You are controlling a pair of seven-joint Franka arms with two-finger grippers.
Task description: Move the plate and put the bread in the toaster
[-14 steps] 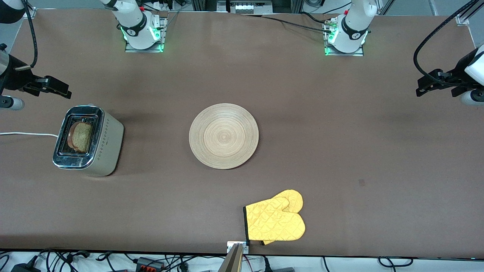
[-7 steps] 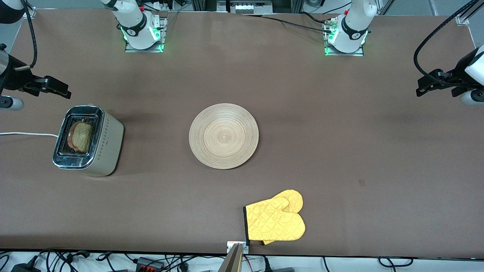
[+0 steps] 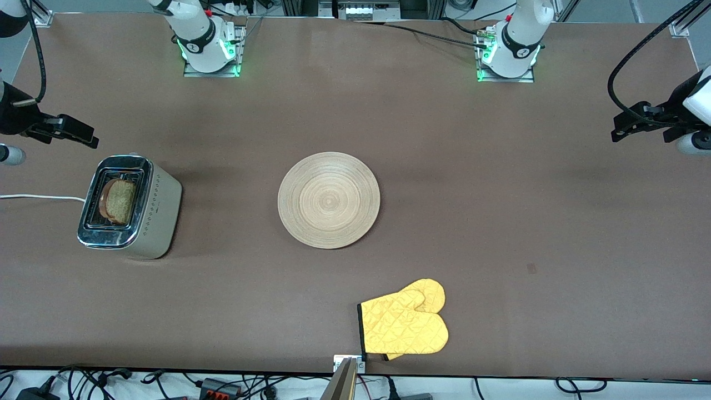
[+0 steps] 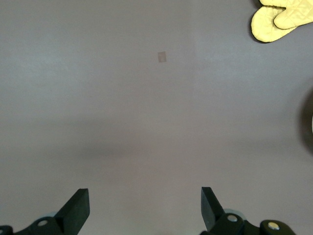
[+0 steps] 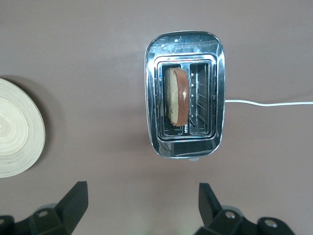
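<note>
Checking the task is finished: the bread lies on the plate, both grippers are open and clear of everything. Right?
Not quite. The bread stands in a toaster slot, as the right wrist view shows; the plate is bare. Both grippers are open and clear.

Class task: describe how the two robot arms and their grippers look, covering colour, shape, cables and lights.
Both arms are white with black joint bands, on bases lit green. The left gripper and right gripper are black with wedge-shaped jaws. Black cables loop along each arm.
</note>
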